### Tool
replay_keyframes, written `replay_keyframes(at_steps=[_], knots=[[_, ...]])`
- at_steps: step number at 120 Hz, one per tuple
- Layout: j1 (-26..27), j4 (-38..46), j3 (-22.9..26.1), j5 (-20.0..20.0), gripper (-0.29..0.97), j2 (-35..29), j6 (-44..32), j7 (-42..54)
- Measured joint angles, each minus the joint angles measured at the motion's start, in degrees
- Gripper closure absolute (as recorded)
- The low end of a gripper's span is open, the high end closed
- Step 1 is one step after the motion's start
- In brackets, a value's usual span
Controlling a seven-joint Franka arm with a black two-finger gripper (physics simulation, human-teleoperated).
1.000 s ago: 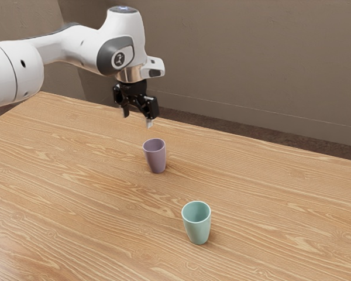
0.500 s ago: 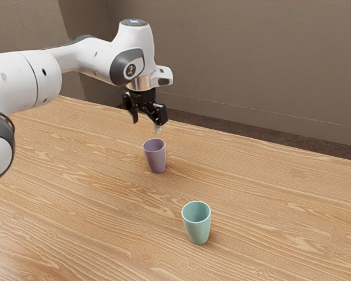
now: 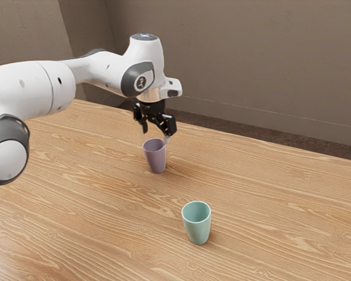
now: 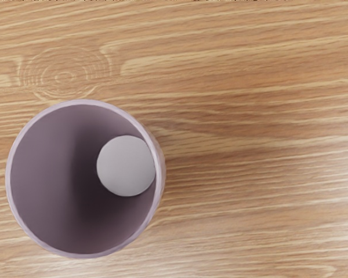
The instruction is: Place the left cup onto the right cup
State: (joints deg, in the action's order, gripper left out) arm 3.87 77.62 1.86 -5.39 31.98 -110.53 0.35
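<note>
One small mauve plastic cup (image 3: 155,155) stands upright and open-mouthed on the light wooden table (image 3: 269,187), towards the far side of it. It is the left of the pair in the exterior view, so I take it for the cup to be lifted. In the wrist view I look almost straight down into it (image 4: 40,174), its pale round floor (image 4: 126,166) showing off-centre. This suggests the hand is over the rim rather than over the cup's middle, the likely reason being to take one wall between the fingers.

The black two-finger gripper (image 3: 157,130) hangs just above that rim with its jaws spread apart and nothing between them; one light-tipped finger (image 3: 167,139) sits close beside the rim's edge on the exterior view's right. No grasp is made yet.

The pale teal plastic cup (image 3: 196,222), also upright, waits well apart, nearer the camera and to the exterior view's right. Its open mouth is free to receive the mauve one.
</note>
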Motion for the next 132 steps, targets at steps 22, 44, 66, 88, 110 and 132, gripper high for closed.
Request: replay_keyframes(at_steps=[22, 44, 66, 88, 110, 132], knots=[[0.0, -0.7, 0.7, 0.0, 0.0, 1.1, -0.4, -0.2], [-0.1, -1.1, 0.7, 0.0, 0.0, 1.7, -0.9, -0.3], [-0.5, -3.1, 0.7, 0.0, 0.0, 3.1, -1.1, 0.0], [-0.7, -5.0, 0.7, 0.0, 0.0, 4.8, -1.2, 0.5], [-1.2, -5.1, 0.7, 0.1, 0.0, 6.2, -1.6, 0.9], [-1.5, -5.1, 0.7, 0.1, 0.0, 6.9, -2.1, 1.2]])
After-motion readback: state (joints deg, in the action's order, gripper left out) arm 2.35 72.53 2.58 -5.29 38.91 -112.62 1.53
